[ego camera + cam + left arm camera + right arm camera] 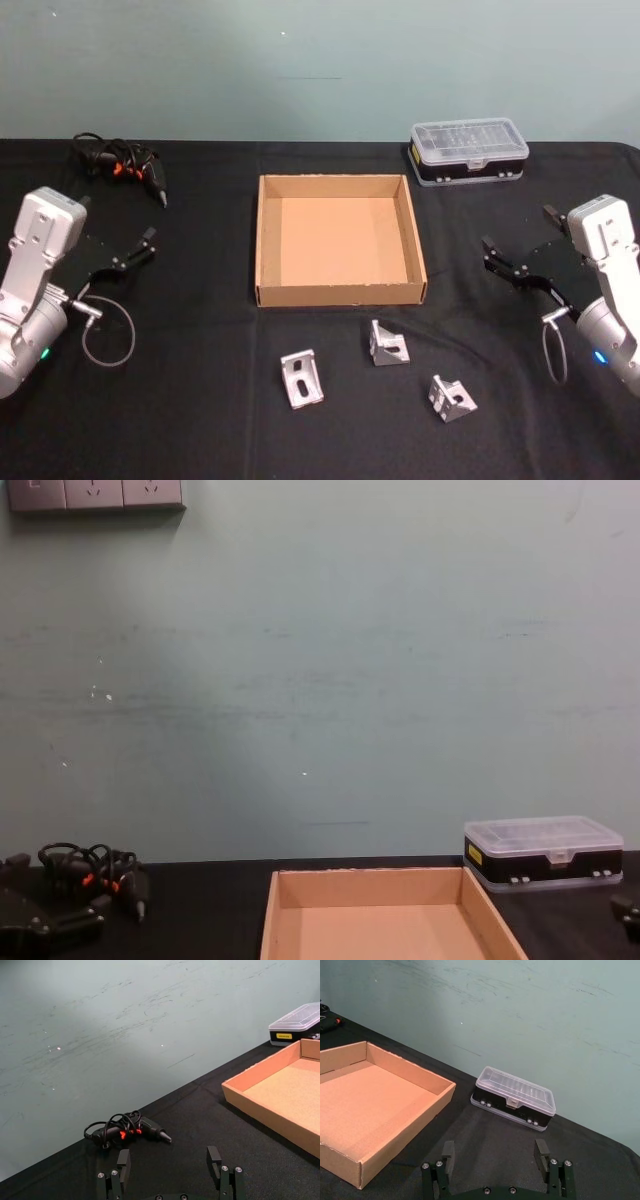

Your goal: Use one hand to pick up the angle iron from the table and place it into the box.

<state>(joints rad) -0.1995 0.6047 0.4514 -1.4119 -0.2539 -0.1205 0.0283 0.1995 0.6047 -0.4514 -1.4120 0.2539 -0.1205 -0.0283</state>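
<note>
— Centre, near?
— Open-topped tan box [370, 888], flat on the black table [200, 910].
— Right of it?
— Clear-lidded plastic case [543, 852], farther back.
— Far left?
— Black tool [95, 872] wrapped in tangled cable; wall sockets [95, 492] high above.

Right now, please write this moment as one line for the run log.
left hand: open, left of box | right hand: open, right of box | box: empty | angle irons: three on table, before box

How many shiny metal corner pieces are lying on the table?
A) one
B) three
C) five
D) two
B: three angle irons lie apart from one another on the table, in front of the box, with none inside it.
</note>
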